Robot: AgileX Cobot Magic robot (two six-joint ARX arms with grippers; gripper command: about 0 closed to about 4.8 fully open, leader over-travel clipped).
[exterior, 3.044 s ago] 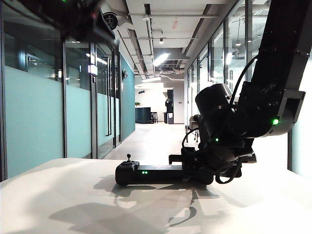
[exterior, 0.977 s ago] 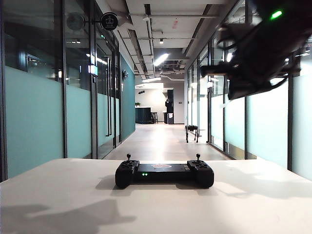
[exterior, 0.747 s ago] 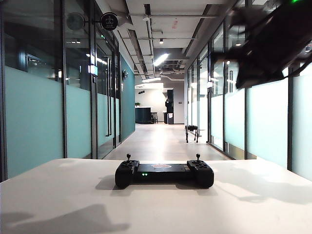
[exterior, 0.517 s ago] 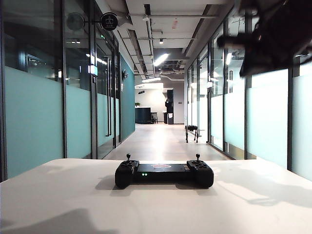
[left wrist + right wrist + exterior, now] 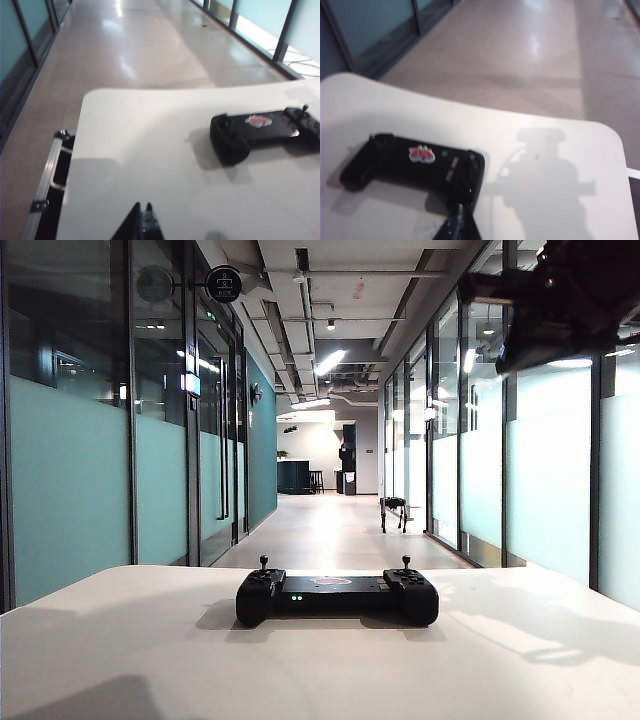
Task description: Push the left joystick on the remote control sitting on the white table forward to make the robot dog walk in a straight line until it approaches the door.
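The black remote control point(image 5: 337, 597) lies in the middle of the white table point(image 5: 150, 660), two green lights on its near face. Its left joystick point(image 5: 263, 562) stands free, with nothing touching it. Far down the corridor stands the robot dog point(image 5: 393, 508), close to the right-hand glass wall. My right arm point(image 5: 570, 300) hangs high at the upper right. My right gripper point(image 5: 461, 207) is shut and empty, well above the remote control point(image 5: 415, 162) at its right end. My left gripper point(image 5: 142, 206) is also shut and empty, over bare table to the left of the remote control point(image 5: 265, 132).
Glass walls and doors point(image 5: 215, 440) line both sides of the long corridor. A black case with a metal frame point(image 5: 50, 185) sits below the table's left edge. The table's rounded far corner point(image 5: 92, 95) meets the glossy floor.
My right arm has lifted off the remote control's right end and climbed to the upper right. Both arm shadows have shifted on the table. The remote control and robot dog have stayed put.
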